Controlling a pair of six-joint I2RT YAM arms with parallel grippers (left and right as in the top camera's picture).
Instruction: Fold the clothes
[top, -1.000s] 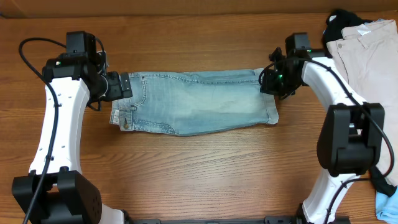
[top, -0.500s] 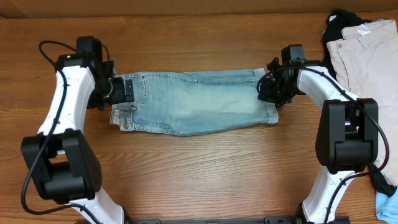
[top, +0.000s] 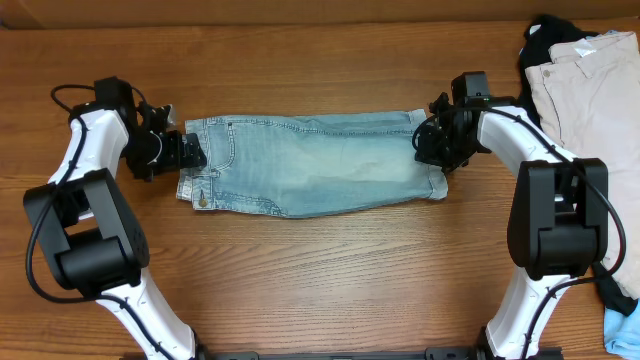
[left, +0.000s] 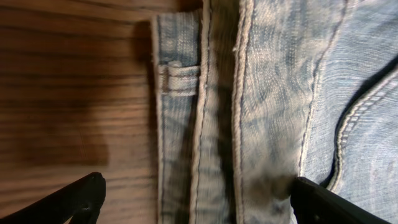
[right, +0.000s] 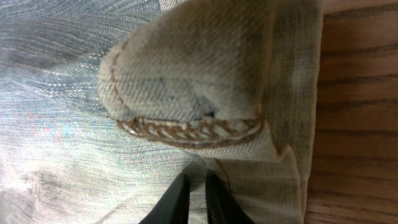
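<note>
Left tool (top: 190, 152) sits at the 9 o'clock end of the denim shorts (top: 310, 165), its fingers spread wide apart and holding nothing. In its wrist view the left tool (left: 199, 196) straddles the waistband (left: 217, 124), one finger over bare wood and the other over denim. That looks like a stance for taking the band's edge.

Right tool (top: 432, 145) is at the 3 o'clock end, on the upper leg hem. Seen close, the right tool (right: 199, 196) has its fingers nearly together and is still slightly open over the cloth. Just above it the cuffed hem (right: 193, 81) stands up in a curled fold, which suits a hold meant to carry that end over.

Only the overhead view shows the whole layout. The shorts lie flat along the tabletop (top: 320, 270), running 9 to 3 o'clock. Beige trousers (top: 590, 90) and a black garment (top: 548, 35) are heaped apart at 2 o'clock. Only the wrist views show the lifted cuff and the belt loop (left: 177, 81).
</note>
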